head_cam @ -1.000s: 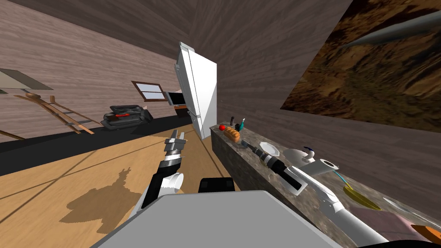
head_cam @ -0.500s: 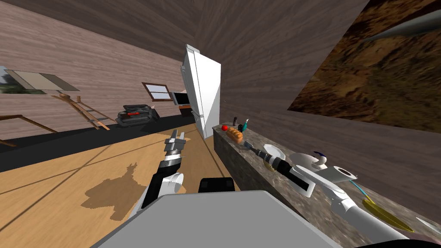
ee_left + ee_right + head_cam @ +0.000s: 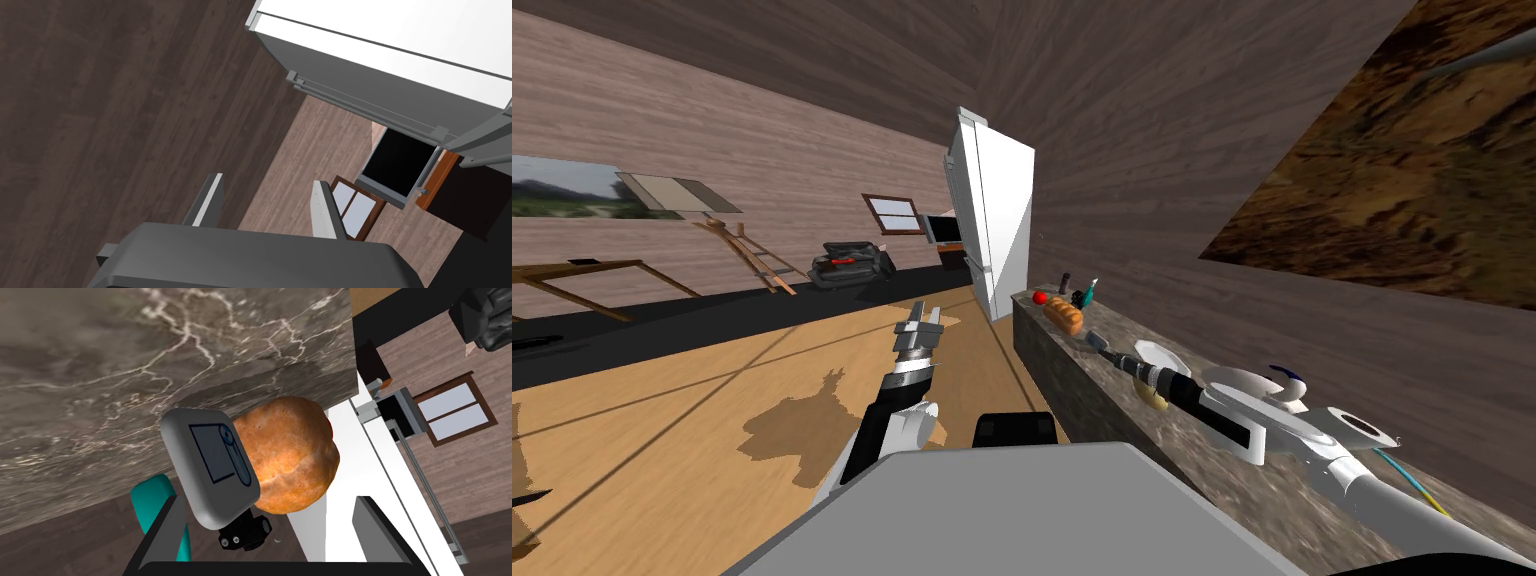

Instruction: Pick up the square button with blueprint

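The square button [image 3: 212, 470] is a grey rounded slab with a dark blue panel on its face. It lies on the marbled counter [image 3: 100, 363] against a brown bread loaf [image 3: 292, 458]. My right gripper [image 3: 272, 528] is open and hangs just short of it, with the button nearer one finger [image 3: 167, 533]. In the head view the button [image 3: 1096, 342] shows as a small grey patch just past my right gripper [image 3: 1110, 352]. My left gripper [image 3: 920, 322] is open above the floor, holding nothing.
On the counter [image 3: 1072, 385] past the bread loaf [image 3: 1064, 315] are a red ball [image 3: 1040, 297], a dark bottle [image 3: 1063, 279] and a teal object [image 3: 1089, 292]. A white plate [image 3: 1160, 355] and bowl [image 3: 1247, 385] lie beside my right forearm. A white fridge [image 3: 992, 215] stands at the counter's end.
The whole head view has swung, so my body has turned; wall and fridge slid rightward in the picture. My right gripper stays over the counter near the button. The left arm has not moved.
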Motion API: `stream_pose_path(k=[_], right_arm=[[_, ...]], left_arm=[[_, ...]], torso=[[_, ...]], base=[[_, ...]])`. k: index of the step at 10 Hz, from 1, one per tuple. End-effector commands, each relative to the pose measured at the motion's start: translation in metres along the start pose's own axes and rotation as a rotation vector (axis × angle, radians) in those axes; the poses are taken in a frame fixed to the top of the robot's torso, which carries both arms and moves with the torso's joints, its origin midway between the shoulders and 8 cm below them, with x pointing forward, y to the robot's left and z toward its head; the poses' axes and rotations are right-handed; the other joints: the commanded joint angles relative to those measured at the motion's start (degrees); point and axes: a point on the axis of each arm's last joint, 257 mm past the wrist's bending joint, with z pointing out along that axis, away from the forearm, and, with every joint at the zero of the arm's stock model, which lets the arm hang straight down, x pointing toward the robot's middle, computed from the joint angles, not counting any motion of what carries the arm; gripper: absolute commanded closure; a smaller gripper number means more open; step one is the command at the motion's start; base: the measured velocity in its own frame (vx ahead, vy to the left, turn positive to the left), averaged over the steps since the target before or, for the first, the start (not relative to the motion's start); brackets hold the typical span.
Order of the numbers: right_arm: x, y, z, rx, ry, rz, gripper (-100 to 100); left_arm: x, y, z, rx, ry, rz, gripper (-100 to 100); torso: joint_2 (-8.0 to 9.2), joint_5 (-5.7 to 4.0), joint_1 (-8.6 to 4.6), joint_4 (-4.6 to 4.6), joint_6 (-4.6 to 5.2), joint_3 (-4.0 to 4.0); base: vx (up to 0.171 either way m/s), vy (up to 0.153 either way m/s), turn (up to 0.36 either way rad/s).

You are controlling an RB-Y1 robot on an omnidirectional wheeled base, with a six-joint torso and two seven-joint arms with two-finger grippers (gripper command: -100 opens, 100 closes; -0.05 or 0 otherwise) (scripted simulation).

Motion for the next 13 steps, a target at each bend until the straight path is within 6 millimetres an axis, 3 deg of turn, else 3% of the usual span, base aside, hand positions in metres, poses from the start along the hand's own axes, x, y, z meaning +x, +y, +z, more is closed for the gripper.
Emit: stream_pose_path(k=[1, 8, 13], right_arm=[[0.009, -0.016, -0.009, 0.024, 0.054, -0.034, -100], [0.02, -0.059, -0.043, 0.089, 0.218, -0.157, -100], [0.03, -0.102, -0.087, 0.153, 0.399, -0.263, -100]], left_arm=[[0.0, 0.0, 0.0, 0.0, 0.0, 0.0, 0], [0.0, 0.0, 0.0, 0.0, 0.0, 0.0, 0], [0.0, 0.0, 0.0, 0.0, 0.0, 0.0, 0]], torso=[[0.0, 0.0, 0.0, 0.0, 0.0, 0.0], [-0.01, 0.01, 0.05, 0.0, -0.02, -0.01], [-0.02, 0.01, 0.06, 0.0, 0.01, -0.01]], base=[[0.003, 0.021, 0.217], [0.004, 0.018, 0.112], [0.009, 0.027, 0.157]])
